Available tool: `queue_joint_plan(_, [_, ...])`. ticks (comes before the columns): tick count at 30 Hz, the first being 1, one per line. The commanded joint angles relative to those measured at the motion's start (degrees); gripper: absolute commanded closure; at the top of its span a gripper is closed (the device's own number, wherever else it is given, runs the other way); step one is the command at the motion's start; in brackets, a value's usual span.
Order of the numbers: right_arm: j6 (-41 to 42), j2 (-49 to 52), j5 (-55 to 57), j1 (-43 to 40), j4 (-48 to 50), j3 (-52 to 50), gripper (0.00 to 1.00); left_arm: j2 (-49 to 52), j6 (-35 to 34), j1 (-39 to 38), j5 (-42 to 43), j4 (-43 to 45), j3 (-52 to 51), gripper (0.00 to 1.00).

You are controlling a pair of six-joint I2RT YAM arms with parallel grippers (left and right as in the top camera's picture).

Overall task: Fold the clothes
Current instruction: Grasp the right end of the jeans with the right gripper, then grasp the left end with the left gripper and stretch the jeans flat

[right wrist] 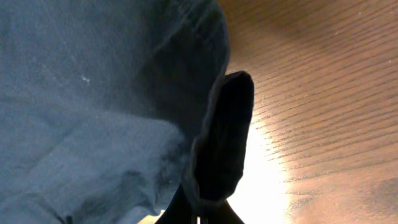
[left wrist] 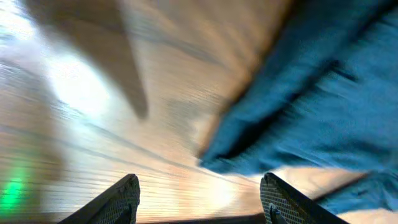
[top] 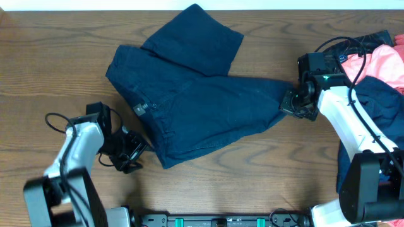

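Overhead, the right gripper (top: 293, 102) is clenched on a fold at the right edge of the navy shorts (top: 202, 107). The left gripper (top: 134, 151) is spread and empty, just beside the shorts' near-left corner. The shorts lie spread across the middle of the wooden table (top: 57, 38). A pink garment (top: 385, 66) lies at the far right.

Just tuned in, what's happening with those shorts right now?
The dark blue shorts lie spread out on the wooden table, not yet folded. The right pincer looks shut on a fold at their right end. The left pincer is open beside their lower left corner, holding nothing. A pile of clothes sits at the right edge.
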Motion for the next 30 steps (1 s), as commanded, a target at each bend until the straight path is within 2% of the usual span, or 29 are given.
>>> queue_joint_plan(1, [-1.44,-0.07,0.7,1.29,-0.28,0.48,0.99,-6.01,-4.09,-2.34,2.43,0.22,0.24,0.37])
queue_joint_plan(5, [-1.42,-0.07,0.72,1.77,-0.7,0.48,0.99,-13.64,-14.19,-7.63,-3.72,2.86,-2.14,0.37])
queue_joint_plan(8, [-1.49,-0.07,0.72,1.75,-1.07,0.48,0.99,-18.21,-26.75,-12.57,-9.11,4.63,-4.28,0.37])
queue_joint_plan(9, [-1.49,-0.07,0.72,1.77,-1.2,0.48,0.99,-19.45,-32.83,-14.45,-11.3,5.42,-5.2,0.31])
queue_joint_plan(10, [-1.51,-0.07,0.74,1.77,-1.38,0.48,0.99,-20.39,-39.19,-16.44,-13.07,5.92,-6.19,0.2])
queue_joint_plan(11, [-1.51,-0.07,0.74,1.75,-1.53,0.48,0.99,-20.83,-44.48,-18.1,-14.1,6.43,-7.04,0.17])
queue_joint_plan(12, [-1.51,-0.07,0.74,1.75,-1.62,0.48,0.99,-21.03,-49.55,-20.02,-14.99,7.41,-8.02,0.16])
queue_joint_plan(15, [-1.53,-0.07,0.76,1.66,-1.9,0.48,0.99,-20.55,-57.48,-25.05,-18.82,11.39,-10.91,0.16])
queue_joint_plan(17, [-1.53,-0.07,0.76,1.55,-2.25,0.48,0.99,-19.76,-60.87,-27.23,-20.96,13.81,-12.22,0.16])
queue_joint_plan(21, [-1.55,-0.07,0.76,1.53,-2.47,0.48,0.99,-16.96,-61.48,-30.12,-21.29,20.57,-13.53,0.16])
queue_joint_plan(27, [-1.53,-0.07,0.76,1.53,-2.75,0.48,0.99,-10.64,-64.22,-32.5,-21.24,21.94,-13.57,0.18])
queue_joint_plan(29, [-1.53,-0.07,0.76,1.53,-2.84,0.48,0.99,-8.79,-64.22,-33.0,-21.22,22.73,-13.57,0.25])
queue_joint_plan(30, [-1.53,-0.07,0.76,1.53,-2.86,0.48,0.99,-8.13,-64.22,-33.2,-21.22,22.8,-13.57,0.36])
